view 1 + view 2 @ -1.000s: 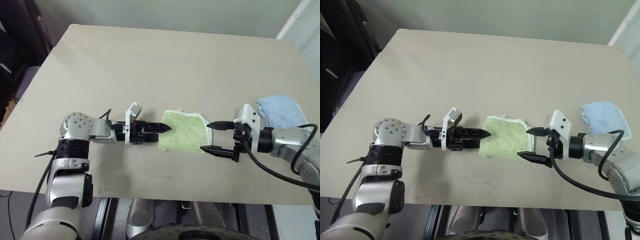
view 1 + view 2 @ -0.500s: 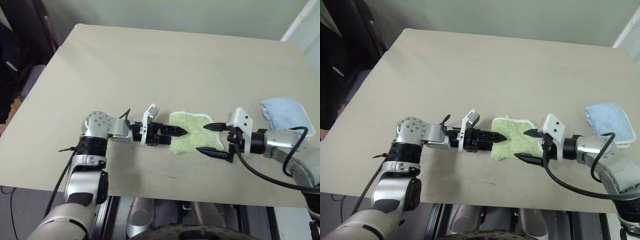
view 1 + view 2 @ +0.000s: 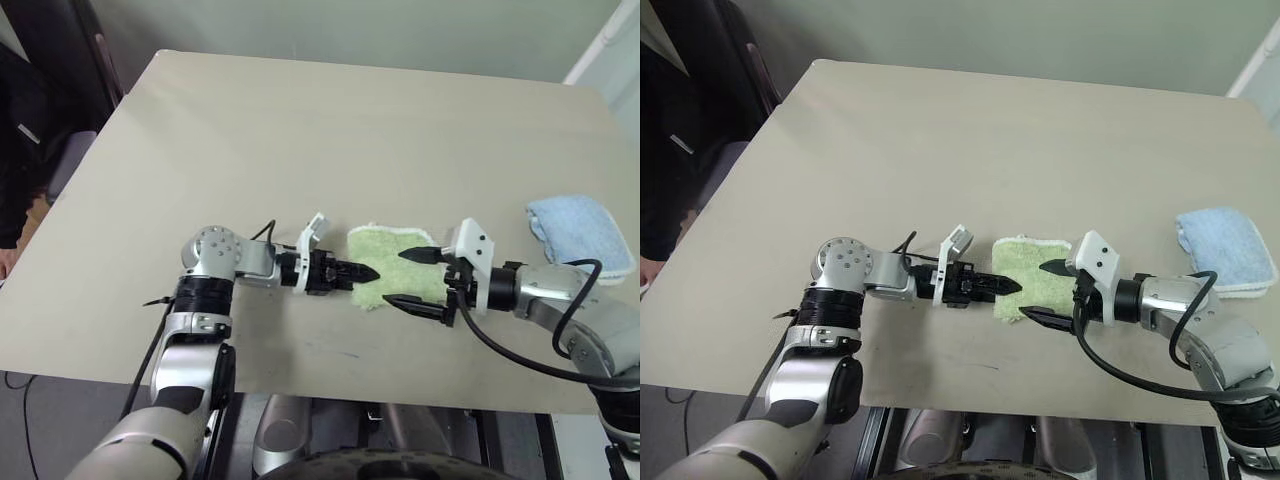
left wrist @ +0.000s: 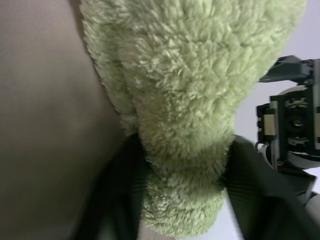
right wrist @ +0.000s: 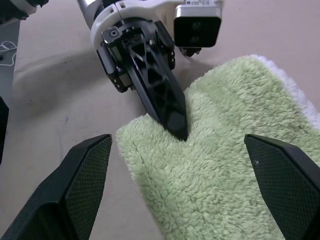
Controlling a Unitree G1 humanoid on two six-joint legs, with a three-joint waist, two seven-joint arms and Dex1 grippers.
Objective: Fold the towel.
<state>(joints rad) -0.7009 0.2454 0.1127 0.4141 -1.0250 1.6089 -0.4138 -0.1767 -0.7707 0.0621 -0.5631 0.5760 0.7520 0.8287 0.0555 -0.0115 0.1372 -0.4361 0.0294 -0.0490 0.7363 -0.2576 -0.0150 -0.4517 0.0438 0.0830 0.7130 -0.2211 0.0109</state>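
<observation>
Beige table (image 3: 300, 130), matte top. Green towel (image 3: 395, 262), folded, white-edged, lies near the front edge between both grippers. Left gripper (image 3: 362, 272): fingers pinched on the towel's near-left edge, terry bunched between them in the left wrist view. Right gripper (image 3: 408, 278): fingers spread wide, straddling the towel's right side, holding nothing. Blue towel (image 3: 580, 230): folded, at the table's right edge, well apart.

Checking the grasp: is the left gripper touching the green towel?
Touching. In the left wrist view, the left gripper has its fingers pinching a bunched edge of the towel.
</observation>
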